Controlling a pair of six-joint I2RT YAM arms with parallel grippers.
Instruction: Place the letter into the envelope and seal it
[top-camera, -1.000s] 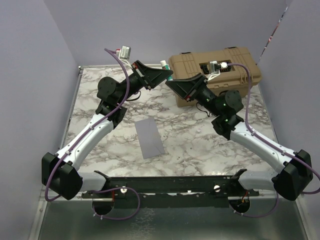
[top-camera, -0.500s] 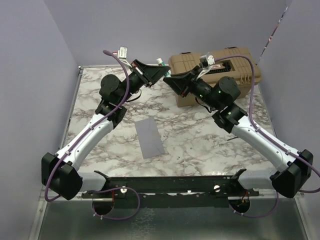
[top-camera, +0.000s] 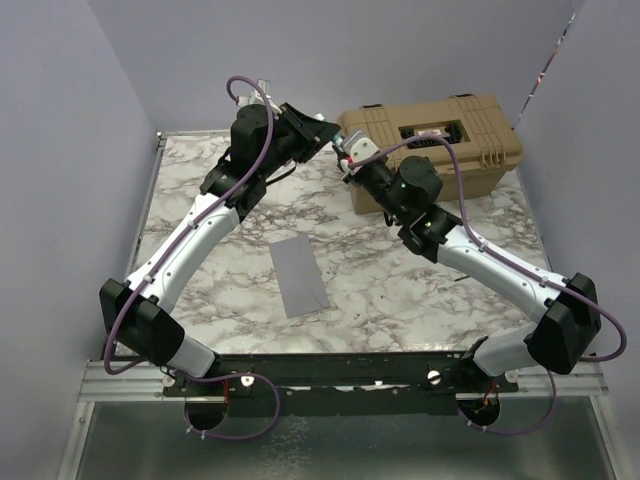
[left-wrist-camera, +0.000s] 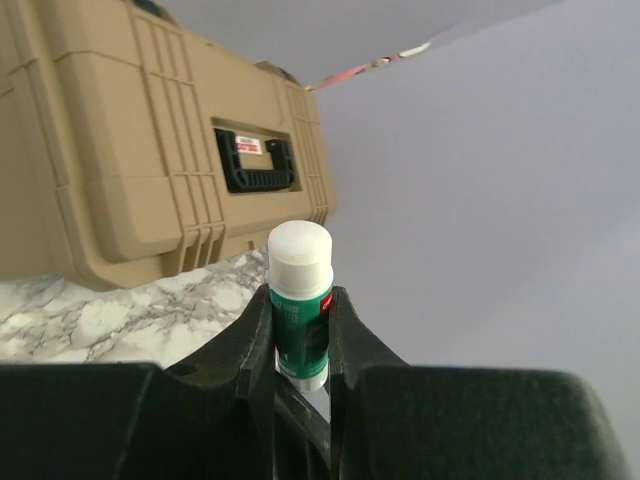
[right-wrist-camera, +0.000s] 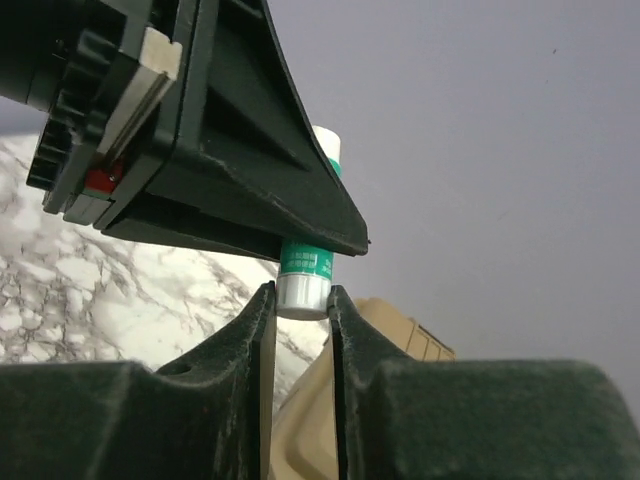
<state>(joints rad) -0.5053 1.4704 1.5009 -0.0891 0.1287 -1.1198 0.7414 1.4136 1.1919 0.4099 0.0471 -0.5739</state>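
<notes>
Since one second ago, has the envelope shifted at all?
No. The envelope lies at the same spot and angle on the marble table, no nearer the tan toolbox.

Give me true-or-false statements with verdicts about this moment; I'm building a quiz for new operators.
1. The left gripper clamps a green glue stick with a white cap. True.
2. The right gripper holds the flat blue-grey paper envelope in the air. False: it lies flat on the marble table, untouched.
3. The tan plastic toolbox sits at the table's far right. True.
4. The right gripper is far from the glue stick. False: its fingers flank one white end of the stick.
</notes>
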